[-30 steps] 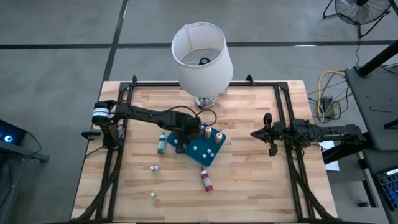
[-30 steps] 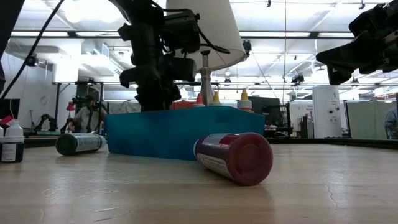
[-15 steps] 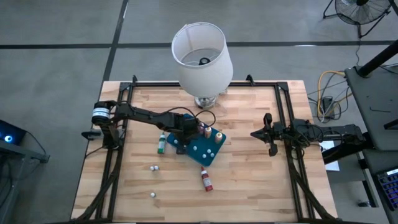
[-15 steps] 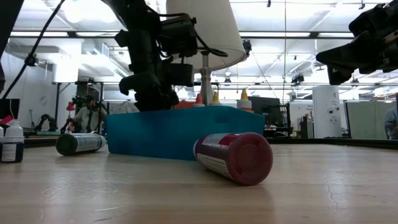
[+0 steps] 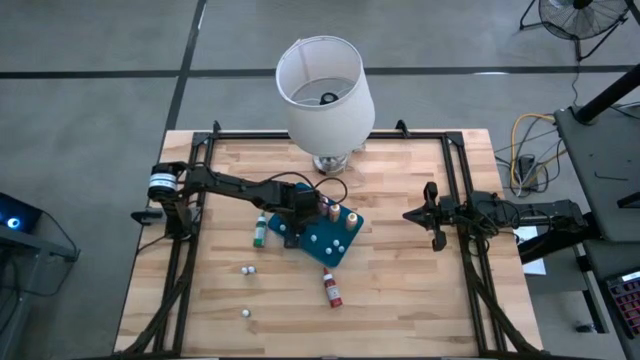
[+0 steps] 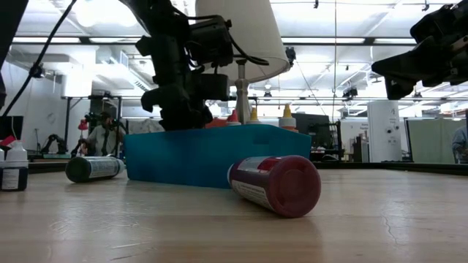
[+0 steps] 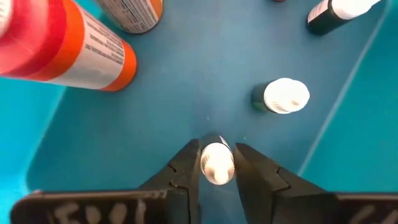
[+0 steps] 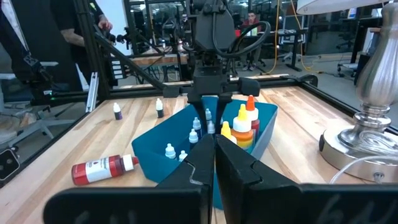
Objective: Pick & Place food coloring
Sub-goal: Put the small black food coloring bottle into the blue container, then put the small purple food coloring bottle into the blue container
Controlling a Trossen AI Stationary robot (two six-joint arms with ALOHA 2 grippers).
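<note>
Inside, left gripper [image 7: 217,163] around one white-capped bottle [image 7: 217,163]; several more upright in tray [image 7: 155,99].

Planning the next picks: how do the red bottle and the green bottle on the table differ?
The red bottle lies on the near side of the blue tray, cap end toward the tray; the green bottle lies on the tray's left, beside the left gripper. The red one is paler, the green one dark. Both lie flat on the wood, outside the tray.
</note>
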